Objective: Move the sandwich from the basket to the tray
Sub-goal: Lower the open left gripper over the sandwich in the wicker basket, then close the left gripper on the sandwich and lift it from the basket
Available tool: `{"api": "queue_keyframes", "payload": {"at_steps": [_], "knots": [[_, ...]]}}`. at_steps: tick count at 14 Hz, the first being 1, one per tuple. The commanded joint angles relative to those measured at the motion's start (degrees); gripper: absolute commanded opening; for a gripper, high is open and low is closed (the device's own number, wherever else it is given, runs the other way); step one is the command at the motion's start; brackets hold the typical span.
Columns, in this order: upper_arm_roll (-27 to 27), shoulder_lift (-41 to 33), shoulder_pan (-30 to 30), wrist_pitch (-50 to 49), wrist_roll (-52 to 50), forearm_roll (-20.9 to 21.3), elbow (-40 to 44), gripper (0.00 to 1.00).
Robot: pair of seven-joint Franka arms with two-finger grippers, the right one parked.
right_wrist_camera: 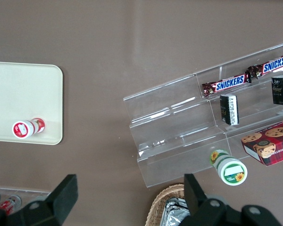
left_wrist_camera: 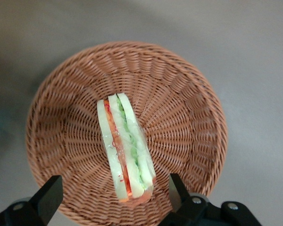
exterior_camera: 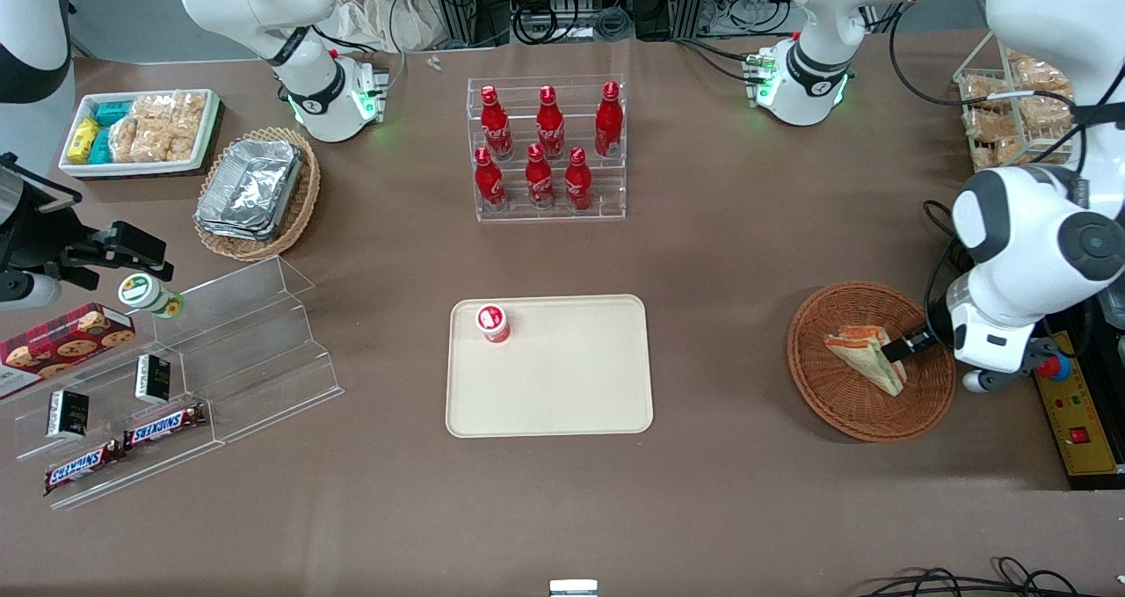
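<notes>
Sandwich not yet lifted
The claw hangs spread wide over the sandwich in the basket; the tray awaits it.

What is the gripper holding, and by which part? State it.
Nothing. The gripper hangs open over the basket, its fingers either side of the sandwich, not touching it.

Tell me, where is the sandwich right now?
The sandwich lies in the round wicker basket toward the working arm's end of the table, sideways from the tray, with the open gripper just above it.
</notes>
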Motion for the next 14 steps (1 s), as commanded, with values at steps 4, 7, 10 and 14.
{"api": "queue_keyframes", "payload": {"at_steps": [4,7,10,14], "knots": [[-0.06,4.14,-0.26,5.49,-8.47,1.16,-3.02,0.99],[-0.06,5.99,-0.26,7.78,-10.58,1.16,-3.02,0.93],[-0.06,5.64,-0.26,7.78,-11.28,1.16,-2.85,0.46],[-0.58,1.26,-0.26,0.96,-14.45,1.07,-1.01,0.00]]}}
